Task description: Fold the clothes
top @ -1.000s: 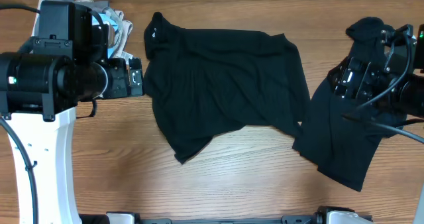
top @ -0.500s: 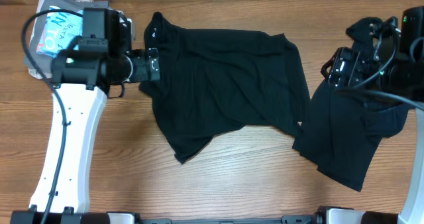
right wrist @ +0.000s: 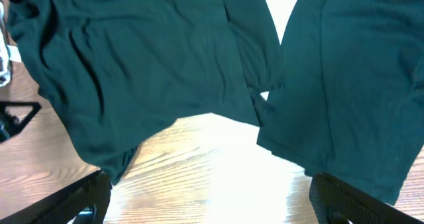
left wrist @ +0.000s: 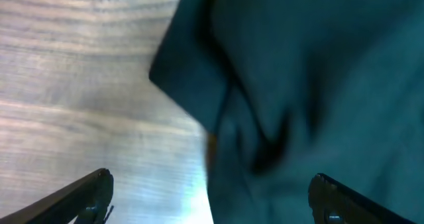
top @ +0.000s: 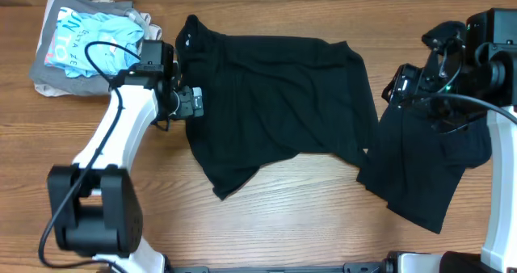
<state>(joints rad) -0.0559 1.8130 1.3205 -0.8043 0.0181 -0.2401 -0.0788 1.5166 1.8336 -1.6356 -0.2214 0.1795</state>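
Note:
One of the clothes, a black shirt-like garment [top: 275, 103], lies spread and wrinkled mid-table, a small white mark [top: 187, 39] near its collar. Another black garment [top: 420, 168] lies crumpled at the right. My left gripper [top: 194, 102] is open at the spread garment's left edge. In the left wrist view that gripper [left wrist: 212, 207] straddles the garment's edge [left wrist: 298, 85], one fingertip [left wrist: 89, 191] over bare wood, the other over cloth. My right gripper [top: 401, 86] hovers open above the gap between the garments. In the right wrist view it [right wrist: 212, 207] holds nothing, with both garments [right wrist: 146, 65] [right wrist: 358, 85] below.
A stack of folded light blue and grey clothes [top: 85, 43] sits at the table's back left corner, close behind my left arm. Bare wooden tabletop [top: 283, 216] runs along the front.
My left arm has swung in from the far left and reached down to the spread garment's left edge. The right arm has shifted slightly leftward and stays open.

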